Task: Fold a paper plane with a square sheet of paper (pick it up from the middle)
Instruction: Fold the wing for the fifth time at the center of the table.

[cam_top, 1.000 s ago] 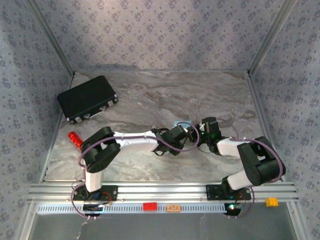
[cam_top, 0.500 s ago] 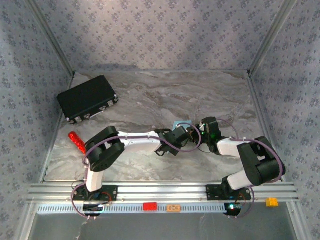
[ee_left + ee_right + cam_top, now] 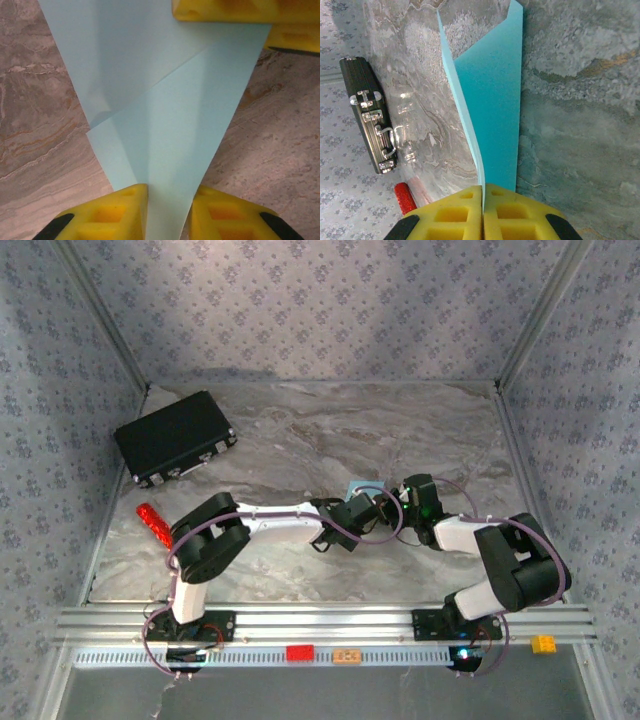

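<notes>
Mid-tbl (image 3: 330, 430), 1 paper plane (image 3: 165, 125), 2 end effectors (image 3: 167, 200) (image 3: 483, 200)

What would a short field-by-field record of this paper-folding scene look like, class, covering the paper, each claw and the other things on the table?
Paper sheet: light blue, partly folded, one diagonal flap edge showing
Left claw: fingers apart, narrow end of the paper in the gap
Right claw: shut on the paper's edge
Black case: far left of the table
Red stick: left side, nearer the arms than the case
</notes>
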`<state>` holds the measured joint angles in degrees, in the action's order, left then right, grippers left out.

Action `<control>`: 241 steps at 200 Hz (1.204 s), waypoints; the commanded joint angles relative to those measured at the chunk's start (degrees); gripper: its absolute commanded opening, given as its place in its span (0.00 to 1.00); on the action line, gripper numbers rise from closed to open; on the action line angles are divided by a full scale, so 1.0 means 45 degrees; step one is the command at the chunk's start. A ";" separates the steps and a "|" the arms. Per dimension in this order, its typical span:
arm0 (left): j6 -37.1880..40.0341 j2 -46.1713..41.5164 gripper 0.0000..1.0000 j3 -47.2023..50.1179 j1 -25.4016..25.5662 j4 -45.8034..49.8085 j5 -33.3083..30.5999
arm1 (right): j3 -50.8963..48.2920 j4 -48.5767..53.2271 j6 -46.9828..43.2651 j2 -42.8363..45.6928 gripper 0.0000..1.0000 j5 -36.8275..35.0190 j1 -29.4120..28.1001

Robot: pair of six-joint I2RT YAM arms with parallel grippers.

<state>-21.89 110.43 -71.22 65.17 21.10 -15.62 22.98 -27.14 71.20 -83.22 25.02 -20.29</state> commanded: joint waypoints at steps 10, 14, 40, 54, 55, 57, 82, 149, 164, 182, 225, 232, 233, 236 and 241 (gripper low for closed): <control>0.0392 0.0225 0.24 -0.0346 0.0323 0.0271 -0.0067 | 0.0310 0.0093 0.0243 0.0052 0.08 -0.0085 -0.0083; 0.0392 0.0224 0.24 -0.0345 0.0321 0.0279 -0.0093 | 0.0319 0.0080 0.0233 0.0037 0.08 -0.0072 -0.0081; 0.0391 0.0224 0.26 -0.0326 0.0338 0.0284 -0.0145 | 0.0323 0.0085 0.0245 0.0042 0.07 -0.0071 -0.0090; 0.0372 0.0205 0.27 -0.0325 0.0362 0.0328 -0.0247 | 0.0333 0.0054 0.0248 0.0037 0.06 -0.0064 -0.0081; 0.0372 0.0196 0.27 -0.0325 0.0362 0.0329 -0.0254 | 0.0328 0.0044 0.0260 0.0036 0.06 -0.0067 -0.0090; 0.0362 0.0179 0.27 -0.0325 0.0362 0.0330 -0.0288 | 0.0329 0.0037 0.0254 0.0036 0.06 -0.0070 -0.0083; 0.0316 0.0184 0.27 -0.0287 0.0378 0.0359 -0.0430 | 0.0322 -0.0014 0.0272 0.0037 0.05 -0.0069 -0.0096; 0.0294 0.0206 0.31 -0.0208 0.0385 0.0389 -0.0426 | 0.0283 -0.0161 0.0340 0.0043 0.04 -0.0129 -0.0104; 0.0314 0.0204 0.30 -0.0229 0.0395 0.0388 -0.0403 | 0.0278 -0.0161 0.0349 0.0041 0.03 -0.0159 -0.0105; 0.0314 0.0206 0.27 -0.0208 0.0392 0.0329 -0.0372 | 0.0282 -0.0177 0.0355 0.0045 0.03 -0.0148 -0.0100; 0.0314 0.0071 0.19 -0.0069 0.0392 0.0122 -0.0411 | 0.0246 -0.0165 0.0354 0.0046 0.04 -0.0186 -0.0122; 0.0314 0.0030 0.18 -0.0038 0.0395 0.0072 -0.0431 | 0.0241 -0.0125 0.0345 0.0037 0.04 -0.0170 -0.0123; 0.0314 0.0030 0.18 -0.0025 0.0398 0.0074 -0.0433 | 0.0243 -0.0124 0.0338 0.0036 0.04 -0.0179 -0.0131; 0.0314 0.0013 0.18 -0.0015 0.0386 0.0059 -0.0428 | 0.0244 -0.0113 0.0322 0.0036 0.04 -0.0184 -0.0121; 0.0299 -0.0023 0.18 0.0005 0.0397 0.0019 -0.0436 | 0.0221 -0.0101 0.0312 0.0036 0.05 -0.0177 -0.0138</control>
<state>-21.65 110.91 -71.20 66.13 22.35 -17.61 23.05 -27.46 71.85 -83.22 24.99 -20.40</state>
